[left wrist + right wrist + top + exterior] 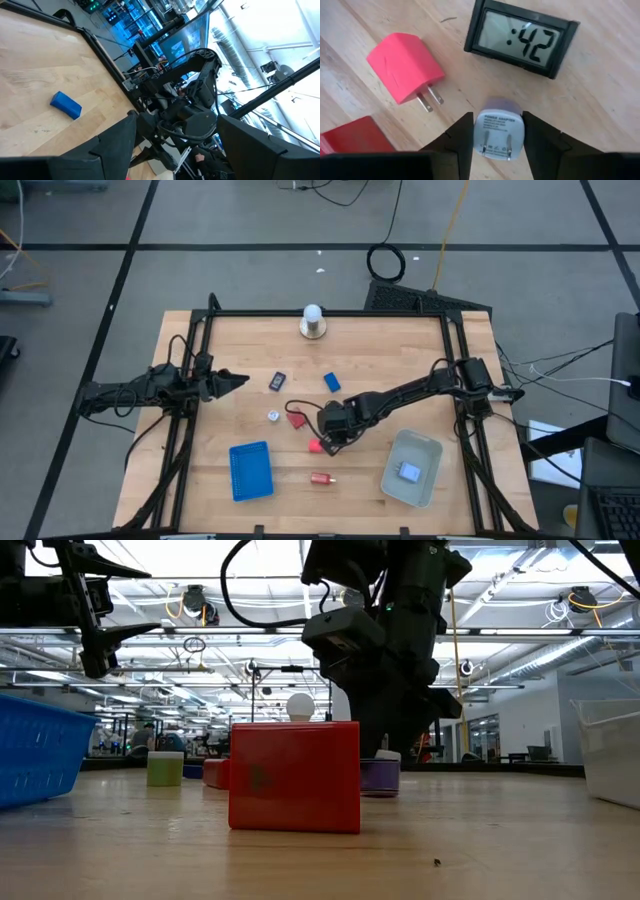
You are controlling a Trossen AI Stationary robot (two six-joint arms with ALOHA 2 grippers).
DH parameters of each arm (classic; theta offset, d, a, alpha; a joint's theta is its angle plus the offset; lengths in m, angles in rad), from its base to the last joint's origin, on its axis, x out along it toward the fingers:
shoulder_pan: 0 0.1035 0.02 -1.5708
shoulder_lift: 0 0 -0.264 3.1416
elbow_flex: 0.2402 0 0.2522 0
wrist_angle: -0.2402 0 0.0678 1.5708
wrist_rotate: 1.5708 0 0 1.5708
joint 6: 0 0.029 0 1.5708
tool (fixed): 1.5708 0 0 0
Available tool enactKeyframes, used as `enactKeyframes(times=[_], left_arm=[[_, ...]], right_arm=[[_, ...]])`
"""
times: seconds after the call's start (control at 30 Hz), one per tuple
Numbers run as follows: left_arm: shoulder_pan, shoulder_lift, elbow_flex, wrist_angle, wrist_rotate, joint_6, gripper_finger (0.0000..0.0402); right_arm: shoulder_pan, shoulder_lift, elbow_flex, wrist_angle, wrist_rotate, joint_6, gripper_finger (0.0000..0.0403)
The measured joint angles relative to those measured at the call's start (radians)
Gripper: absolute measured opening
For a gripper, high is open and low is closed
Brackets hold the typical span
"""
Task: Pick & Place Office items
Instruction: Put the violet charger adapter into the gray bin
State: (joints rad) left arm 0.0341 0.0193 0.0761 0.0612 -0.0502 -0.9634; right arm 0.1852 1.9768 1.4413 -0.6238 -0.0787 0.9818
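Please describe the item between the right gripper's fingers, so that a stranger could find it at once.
On the wooden table, find the right gripper near the middle. Its dark fingers are shut on a small pale lilac plug adapter. Unlike the pink plug adapter and the black digital clock beside it, it has a printed grey label.

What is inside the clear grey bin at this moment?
In the clear grey bin lies one small light-blue plug adapter, seen from above. Nothing else shows inside; whatever lies beneath that adapter is covered.
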Motion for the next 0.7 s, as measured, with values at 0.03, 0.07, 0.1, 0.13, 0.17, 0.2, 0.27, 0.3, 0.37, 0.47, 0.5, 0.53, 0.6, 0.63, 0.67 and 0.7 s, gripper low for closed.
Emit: enactKeyframes(times=[0.03,0.07,0.1,0.13,0.17,0.2,0.27,0.3,0.37,0.47,0.5,0.53,0.6,0.63,0.67,0.7], left_arm=[[0.0,0.0,0.0,0.0,0.0,0.0,0.0278],[0.0,0.0,0.0,0.0,0.0,0.0,0.0278],[0.0,0.0,0.0,0.0,0.0,0.0,0.0278],[0.0,0.0,0.0,0.0,0.0,0.0,0.0278],[0.0,0.0,0.0,0.0,0.0,0.0,0.0278],[0.0,0.0,0.0,-0.002,0.0,0.0,0.0278],[0.0,0.0,0.0,-0.005,0.0,0.0,0.0278],[0.0,0.0,0.0,-0.005,0.0,0.0,0.0278],[0.0,0.0,0.0,-0.005,0.0,0.0,0.0278],[0.0,0.0,0.0,-0.005,0.0,0.0,0.0278],[0.0,0.0,0.0,-0.005,0.0,0.0,0.0278],[0.0,0.0,0.0,-0.005,0.0,0.0,0.0278],[0.0,0.0,0.0,-0.005,0.0,-0.001,0.0278],[0.0,0.0,0.0,-0.005,0.0,-0.001,0.0278],[0.0,0.0,0.0,-0.005,0.0,-0.001,0.0278],[0.0,0.0,0.0,-0.005,0.0,-0.001,0.0278]], right_arm=[[0.0,-0.006,-0.001,-0.001,0.001,-0.004,0.0127],[0.0,-0.016,-0.001,0.004,0.002,-0.007,0.0127],[0.0,-0.029,-0.001,0.011,0.014,-0.007,0.0127],[0.001,-0.042,-0.001,0.015,0.031,-0.01,0.0127],[0.002,-0.055,-0.001,0.019,0.046,-0.013,0.0127],[0.003,-0.07,-0.001,0.022,0.059,-0.021,0.0127],[0.007,-0.101,-0.001,0.023,0.086,-0.033,0.0127],[0.007,-0.117,-0.001,0.022,0.101,-0.034,0.0127],[0.012,-0.154,-0.001,0.02,0.123,-0.053,0.0127],[0.022,-0.217,-0.001,0.007,0.164,-0.078,0.0127],[0.026,-0.24,-0.001,0.007,0.179,-0.08,0.0127],[0.032,-0.265,-0.001,-0.002,0.196,-0.08,0.0127],[0.044,-0.312,-0.001,-0.025,0.236,-0.079,0.0127],[0.049,-0.337,-0.001,-0.025,0.254,-0.079,0.0127],[0.057,-0.362,0.0,-0.034,0.27,-0.078,0.0127],[0.063,-0.384,0.0,-0.053,0.287,-0.071,0.0127]])
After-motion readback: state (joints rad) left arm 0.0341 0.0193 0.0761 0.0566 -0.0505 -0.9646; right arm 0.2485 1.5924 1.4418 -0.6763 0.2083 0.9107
